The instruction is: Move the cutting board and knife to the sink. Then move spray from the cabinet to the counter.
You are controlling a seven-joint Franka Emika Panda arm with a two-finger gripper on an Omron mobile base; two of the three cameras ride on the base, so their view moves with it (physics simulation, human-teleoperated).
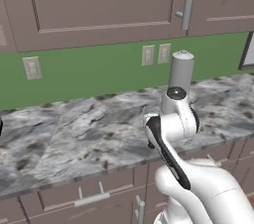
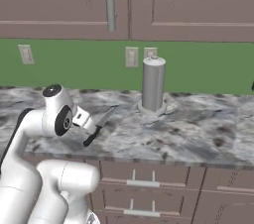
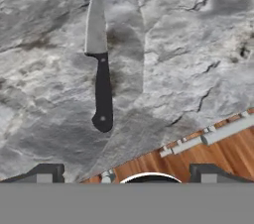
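The tool (image 3: pixel 126 173) hung spread wide and empty above the front edge of the grey-and-white marbled stone surface (image 3: pixel 188 54), its two dark fingertips (image 3: pixel 47 172) well apart and touching nothing. Below it and a little to one side, a knife with a grey steel blade and a black riveted handle (image 3: pixel 99 64) lay flat on the stone, its handle end toward the front edge and its blade pointing toward the back wall. From the right base camera the knife (image 2: pixel 99 125) lay near the front edge, just beyond the white arm's wrist. Farther back, near the green wall, a tall grey cylindrical paper-towel holder on a round base (image 2: pixel 153 86) stood upright, apart from the knife. Taupe-brown drawers with steel bar handles (image 2: pixel 144 183) ran under the front edge, and panelled wall cabinets (image 2: pixel 188 2) hung above.
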